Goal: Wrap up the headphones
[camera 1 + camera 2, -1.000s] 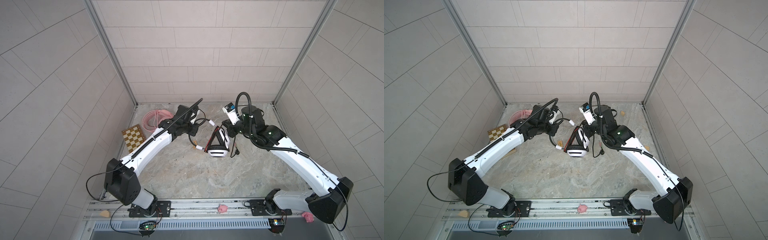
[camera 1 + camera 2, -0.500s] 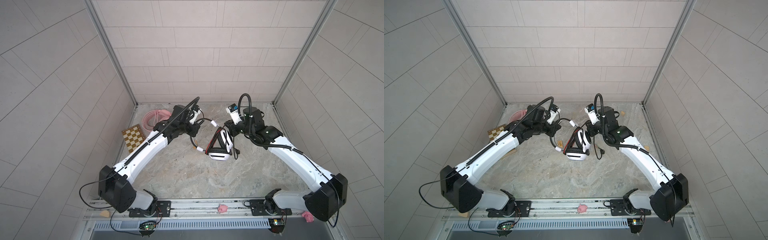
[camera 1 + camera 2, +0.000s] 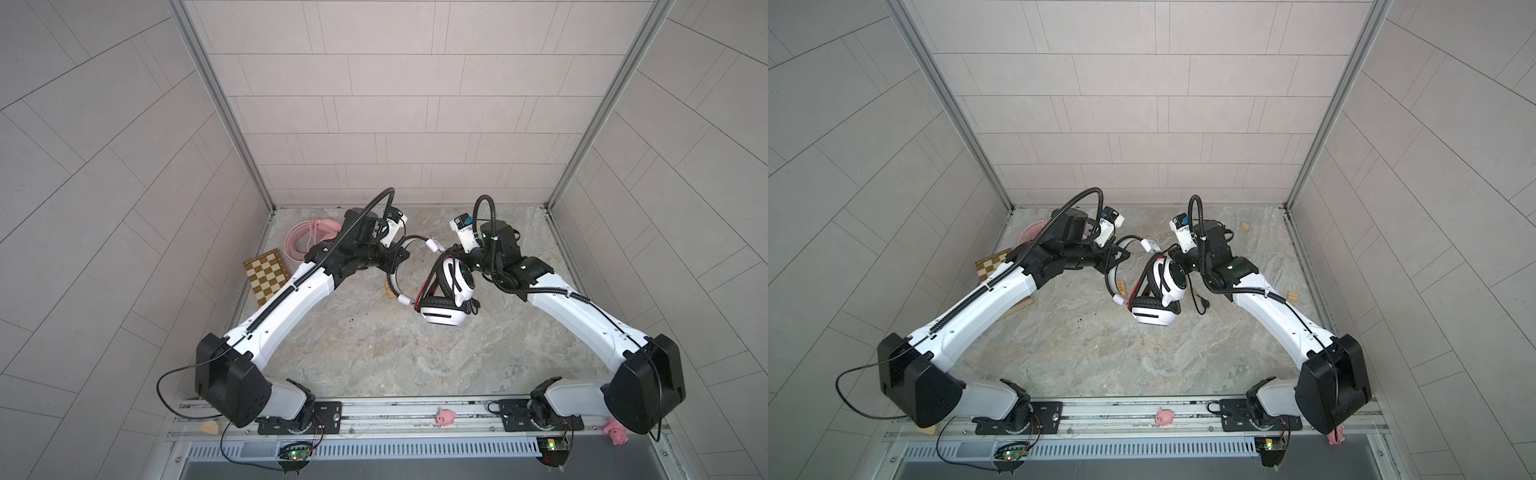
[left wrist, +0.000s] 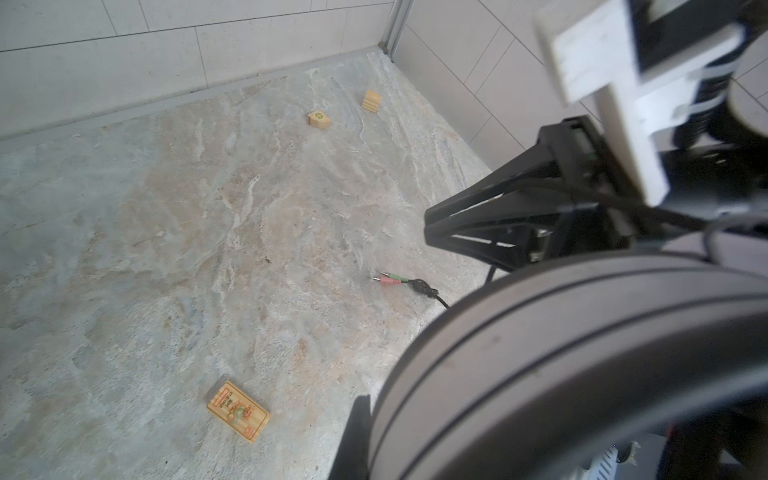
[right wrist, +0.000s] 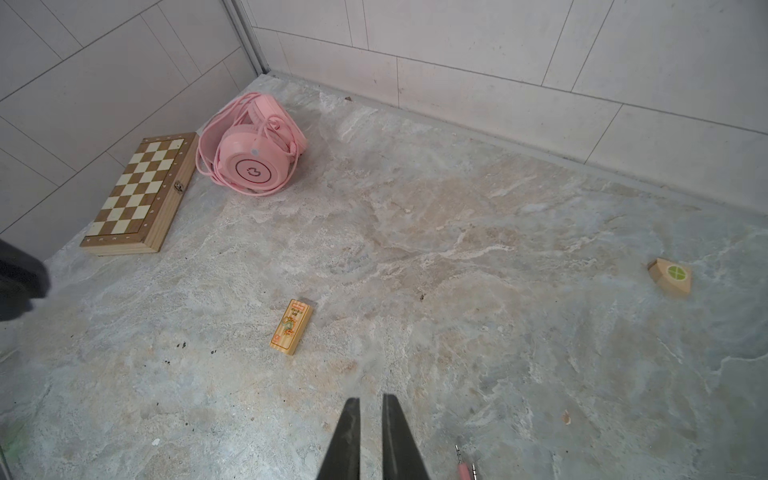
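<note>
While left hand (image 3: 395,265) grips white-and-black headphones (image 3: 442,319) by headband (image 3: 393,286), right hand (image 5: 371,401) beside earcup (image 3: 455,276), nearly closed on their black cable.

A robot test cell in a lab: 3 tiled walls (image 3: 395,104) joined by aluminium posts (image 3: 224,104) box in a marbled tabletop (image 3: 374,353), with 2 arms (image 3: 291,303) bolted to a front rail (image 3: 395,409) and bare circuit boards (image 3: 296,456) wired below it.

The pink corded headphones (image 3: 305,237) lie in the back left corner, the wooden chessboard box (image 3: 266,276) just before them; the white-and-black headphones (image 3: 444,291) are mid-table, a small printed wooden block (image 3: 390,291) just left.
</note>
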Controlling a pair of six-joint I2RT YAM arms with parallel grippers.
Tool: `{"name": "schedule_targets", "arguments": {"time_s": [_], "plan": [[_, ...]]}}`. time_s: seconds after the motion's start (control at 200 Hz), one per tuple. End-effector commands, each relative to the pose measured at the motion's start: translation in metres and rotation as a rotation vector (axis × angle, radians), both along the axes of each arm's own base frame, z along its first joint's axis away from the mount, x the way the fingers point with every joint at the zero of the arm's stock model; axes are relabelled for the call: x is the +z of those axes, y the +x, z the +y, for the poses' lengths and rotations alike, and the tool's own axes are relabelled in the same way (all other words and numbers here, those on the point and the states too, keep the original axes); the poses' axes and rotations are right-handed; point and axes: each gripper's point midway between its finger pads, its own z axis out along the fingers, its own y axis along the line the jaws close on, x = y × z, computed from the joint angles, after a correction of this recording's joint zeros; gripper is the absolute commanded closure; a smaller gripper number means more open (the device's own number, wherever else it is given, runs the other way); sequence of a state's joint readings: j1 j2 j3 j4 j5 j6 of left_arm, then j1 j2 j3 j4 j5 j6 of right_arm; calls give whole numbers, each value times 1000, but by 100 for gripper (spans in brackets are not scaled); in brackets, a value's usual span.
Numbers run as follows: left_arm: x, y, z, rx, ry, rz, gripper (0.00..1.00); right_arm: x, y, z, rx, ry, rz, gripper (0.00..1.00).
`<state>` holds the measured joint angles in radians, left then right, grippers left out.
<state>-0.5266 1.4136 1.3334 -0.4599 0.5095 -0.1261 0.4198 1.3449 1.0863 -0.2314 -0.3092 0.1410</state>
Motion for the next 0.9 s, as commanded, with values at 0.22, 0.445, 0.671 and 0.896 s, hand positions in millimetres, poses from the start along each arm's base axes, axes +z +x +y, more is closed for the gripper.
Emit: {"name": "schedule_targets", "arguments": {"time_s": [0.22, 0.445, 0.671, 0.896], "plan": [[75, -12, -8, -41, -178, -115, 100, -21, 14, 5, -10, 83, 36, 87], [79, -10, -8, -30, -187, -120, 100, -44, 23, 14, -15, 154, 92, 87], [83, -8, -7, -9, -206, -123, 100, -67, 27, 18, -17, 161, 136, 88], [95, -6, -9, 8, -255, -114, 100, -90, 29, 21, -29, 180, 193, 88]]}}
